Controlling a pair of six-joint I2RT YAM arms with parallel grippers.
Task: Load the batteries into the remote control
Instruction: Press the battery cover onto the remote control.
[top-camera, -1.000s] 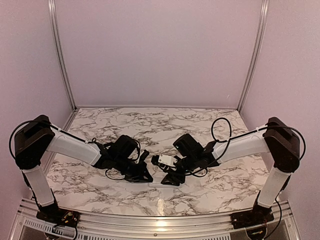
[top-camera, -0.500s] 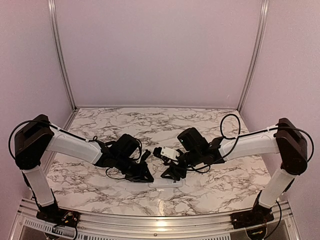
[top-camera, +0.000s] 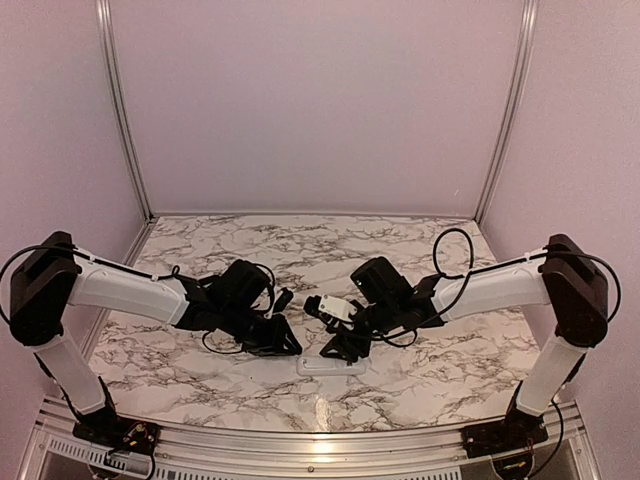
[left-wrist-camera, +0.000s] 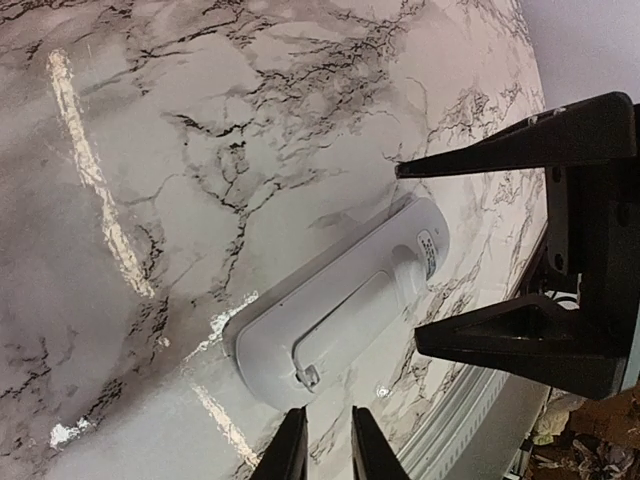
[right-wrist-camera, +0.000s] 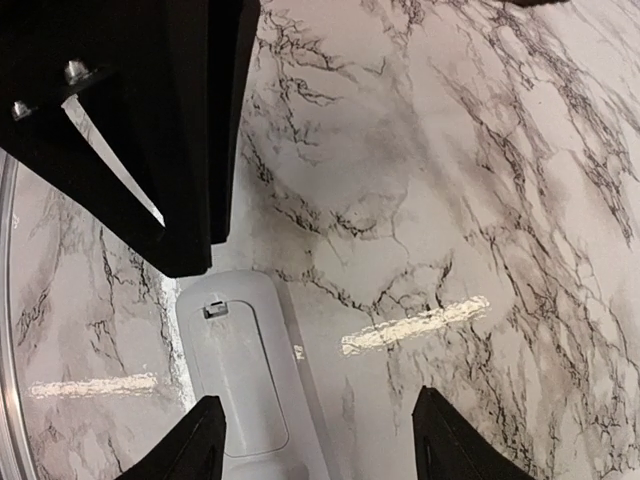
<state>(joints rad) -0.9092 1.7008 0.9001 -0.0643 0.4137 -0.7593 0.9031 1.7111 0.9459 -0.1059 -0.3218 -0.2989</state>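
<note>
The remote control (left-wrist-camera: 340, 300), smooth white plastic with rounded ends, lay back up on the glossy marble-patterned table (left-wrist-camera: 180, 150), close to its near edge. The left gripper (left-wrist-camera: 327, 450) had its black pointed jaws only slightly apart, holding nothing. The right gripper (right-wrist-camera: 325, 445) stood widely spread over one end of the remote control, gripping nothing.

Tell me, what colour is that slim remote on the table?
The slim rectangular remote control is plain white; left wrist view shows it best.
</note>
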